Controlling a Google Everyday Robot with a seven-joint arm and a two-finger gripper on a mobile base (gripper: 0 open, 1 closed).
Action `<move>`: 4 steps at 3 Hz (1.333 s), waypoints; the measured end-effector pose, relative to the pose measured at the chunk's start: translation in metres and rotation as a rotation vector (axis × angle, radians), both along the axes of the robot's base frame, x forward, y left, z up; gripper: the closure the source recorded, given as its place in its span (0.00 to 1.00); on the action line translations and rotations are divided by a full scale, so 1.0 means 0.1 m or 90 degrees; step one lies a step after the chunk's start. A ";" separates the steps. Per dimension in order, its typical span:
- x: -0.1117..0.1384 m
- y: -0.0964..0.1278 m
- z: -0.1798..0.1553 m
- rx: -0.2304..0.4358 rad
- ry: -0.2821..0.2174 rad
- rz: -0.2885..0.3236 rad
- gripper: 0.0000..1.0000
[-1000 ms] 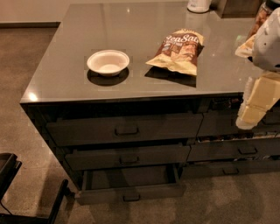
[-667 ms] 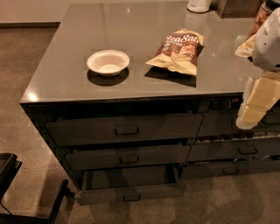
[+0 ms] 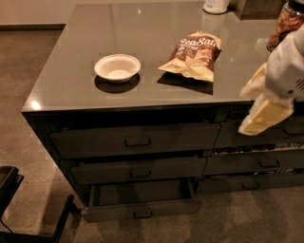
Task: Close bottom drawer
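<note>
The bottom drawer (image 3: 142, 208) is the lowest of the left stack of three dark grey drawers. It is pulled out, its dark inside shows, and a small bar handle sits at the centre of its slim front. My gripper (image 3: 266, 110), cream-coloured under a white arm housing, hangs at the right in front of the counter edge. It is well above and to the right of the drawer and touches nothing.
On the grey counter (image 3: 142, 28) are a white bowl (image 3: 117, 68), a snack bag (image 3: 194, 54), a white container (image 3: 216, 5) and a jar (image 3: 285, 23). A neighbouring drawer stack (image 3: 256, 163) stands to the right. A black frame (image 3: 14, 204) is at the lower left on the floor.
My gripper has shifted a little to the left and slightly down. The drawer and the counter items have not moved.
</note>
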State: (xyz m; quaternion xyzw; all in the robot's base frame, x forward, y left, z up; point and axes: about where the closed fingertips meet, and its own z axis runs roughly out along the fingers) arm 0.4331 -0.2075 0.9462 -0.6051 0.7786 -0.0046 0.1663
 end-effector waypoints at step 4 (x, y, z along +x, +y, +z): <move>-0.28 0.59 -1.63 0.105 0.065 0.026 1.00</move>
